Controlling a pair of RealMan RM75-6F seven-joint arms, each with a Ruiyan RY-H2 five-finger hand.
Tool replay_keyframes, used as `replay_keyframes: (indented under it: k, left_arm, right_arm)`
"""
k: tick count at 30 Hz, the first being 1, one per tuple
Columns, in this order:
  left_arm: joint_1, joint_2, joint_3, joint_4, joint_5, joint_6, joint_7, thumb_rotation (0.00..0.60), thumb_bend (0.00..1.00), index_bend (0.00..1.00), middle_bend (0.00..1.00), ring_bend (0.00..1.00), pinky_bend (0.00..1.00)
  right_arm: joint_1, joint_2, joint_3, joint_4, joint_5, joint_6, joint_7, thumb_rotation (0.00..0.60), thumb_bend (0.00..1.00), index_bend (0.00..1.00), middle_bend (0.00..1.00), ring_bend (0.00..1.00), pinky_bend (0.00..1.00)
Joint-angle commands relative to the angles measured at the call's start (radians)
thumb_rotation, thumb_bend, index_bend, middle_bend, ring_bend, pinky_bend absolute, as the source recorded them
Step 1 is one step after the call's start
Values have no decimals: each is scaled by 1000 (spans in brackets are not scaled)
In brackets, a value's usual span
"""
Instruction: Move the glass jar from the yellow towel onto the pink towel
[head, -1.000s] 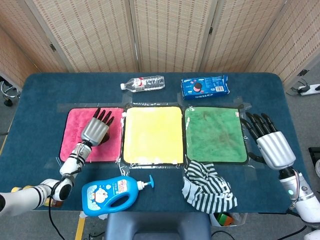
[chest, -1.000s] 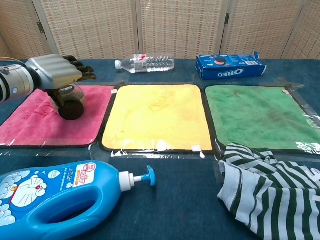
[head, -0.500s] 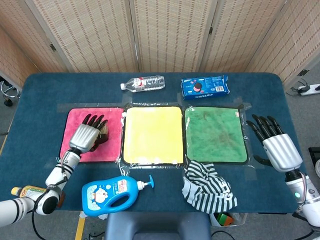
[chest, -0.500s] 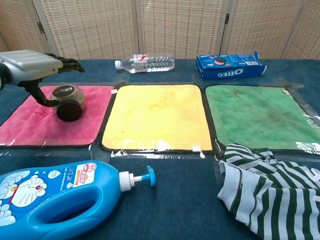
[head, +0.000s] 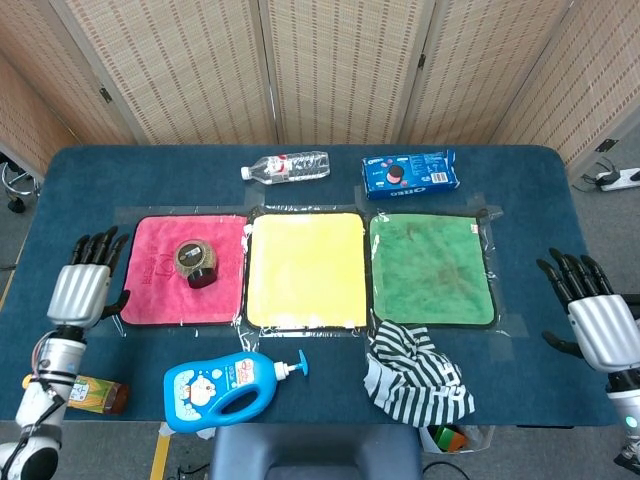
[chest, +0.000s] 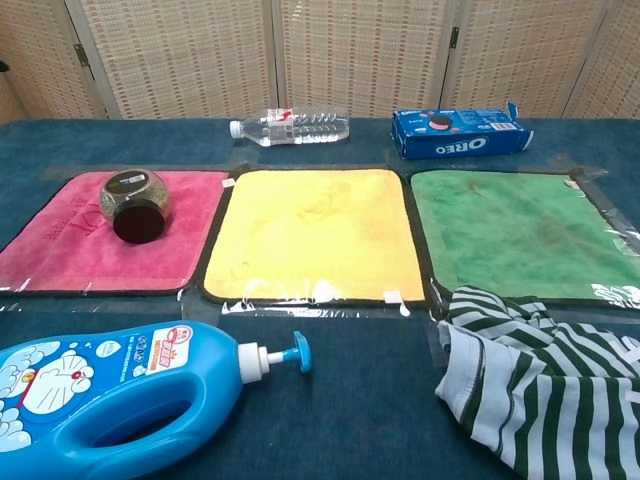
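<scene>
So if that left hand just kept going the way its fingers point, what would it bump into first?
Probably nothing: the left hand points up along bare table, left of the pink towel.

Left hand (head: 82, 288) and right hand (head: 598, 323) hover empty (fingers spread, palms down).

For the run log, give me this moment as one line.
glass jar: on its side on pink towel | yellow towel: bare | left hand: open | right hand: open
</scene>
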Motion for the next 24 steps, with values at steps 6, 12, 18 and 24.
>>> replay_keyframes:
  k: [6,12,18,24]
  left_arm:
    - [174,11,74,-52,125,186,-17,600,382,47,41,42,0]
    - [268,-15,97,-81,182,289,-13,600,385,51,41,43,0]
    - [328,-53,114,-75,256,358,32,600,388,55,42,43,0]
    - [347,-68,116,-71,308,349,48,600,390,60,45,43,0]
  right_arm:
    - [-77,-25,-39,30,-9,57,50,600,159,0,0,0,0]
    - [-111,-29,-44,30,-17,95,51,600,158,0,0,0,0]
    - [-123,-28,-45,11,-21,96,50,600,159,0,0,0,0]
    - [-126,-34,-49,2,-39,90,40,600,158,0,0,0,0]
